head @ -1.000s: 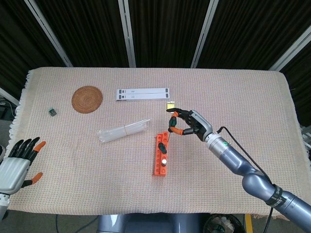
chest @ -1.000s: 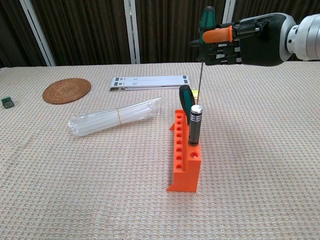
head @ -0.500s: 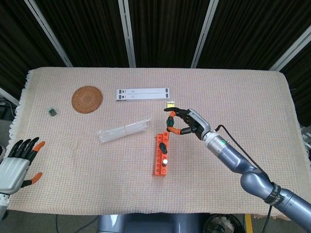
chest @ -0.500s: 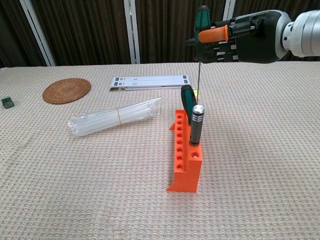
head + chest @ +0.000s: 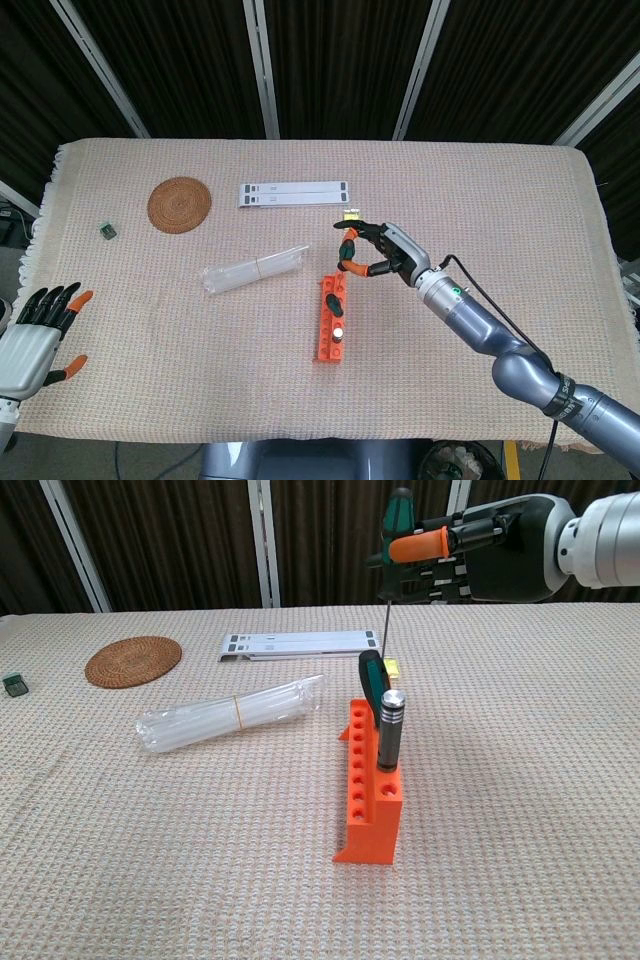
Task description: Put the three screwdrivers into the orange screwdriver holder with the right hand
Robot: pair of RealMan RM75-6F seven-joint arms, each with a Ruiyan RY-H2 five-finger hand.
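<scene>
The orange screwdriver holder [image 5: 331, 318] [image 5: 368, 790] stands mid-table. Two screwdrivers stand upright in it: a silver-handled one [image 5: 389, 730] [image 5: 339, 332] at the near end and a green-and-black-handled one [image 5: 371, 683] [image 5: 333, 303] just behind it. My right hand [image 5: 386, 253] [image 5: 478, 550] holds a third screwdriver [image 5: 391, 575] by its green handle, thin shaft pointing down, above and just behind the holder's far end. My left hand [image 5: 40, 328] hovers open at the table's left front edge, holding nothing.
A clear plastic tube bundle [image 5: 255, 269] [image 5: 232, 713] lies left of the holder. A round woven coaster [image 5: 179, 203] [image 5: 133, 661], a white flat strip [image 5: 295, 193] [image 5: 298, 644], a small yellow object [image 5: 351, 215] and a small green item [image 5: 106, 231] sit farther back.
My right hand has shifted slightly left and away with the held screwdriver, so its shaft now hangs behind the holder's far end. The left hand has not moved.
</scene>
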